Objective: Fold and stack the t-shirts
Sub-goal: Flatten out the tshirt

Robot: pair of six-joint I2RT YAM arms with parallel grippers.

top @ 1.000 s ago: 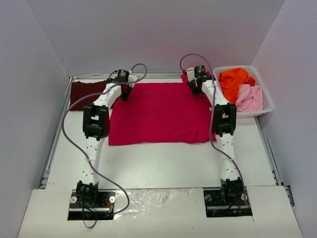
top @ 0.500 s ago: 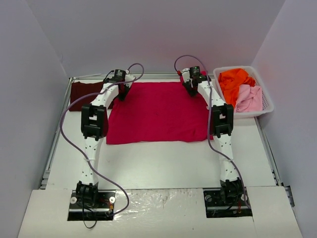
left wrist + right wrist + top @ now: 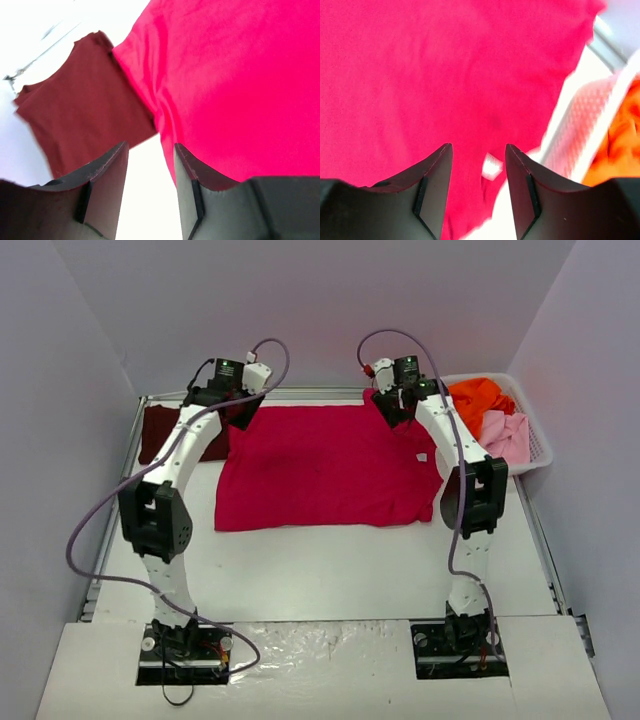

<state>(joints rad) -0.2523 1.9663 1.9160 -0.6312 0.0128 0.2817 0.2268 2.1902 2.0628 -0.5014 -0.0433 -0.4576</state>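
Note:
The crimson-red t-shirt (image 3: 325,465) lies spread flat on the white table, a small white tag (image 3: 421,457) showing near its right edge. A dark maroon t-shirt (image 3: 158,430) lies flat at the far left, next to it. My left gripper (image 3: 240,412) hovers above the red shirt's far left corner, open and empty; the left wrist view shows its jaws (image 3: 150,146) over bare table between the maroon cloth (image 3: 85,110) and the red cloth (image 3: 240,75). My right gripper (image 3: 400,410) hangs open over the far right corner, its jaws (image 3: 478,146) above the red cloth (image 3: 445,65) and tag (image 3: 492,166).
A white mesh basket (image 3: 535,455) at the far right holds an orange shirt (image 3: 478,400) and a pale pink one (image 3: 505,437). The basket wall (image 3: 580,130) sits close to my right gripper. Grey walls enclose the table on three sides.
Both grippers have opened and let go of the red shirt's far corners. Both arms have lifted away from the cloth, which now lies flat.

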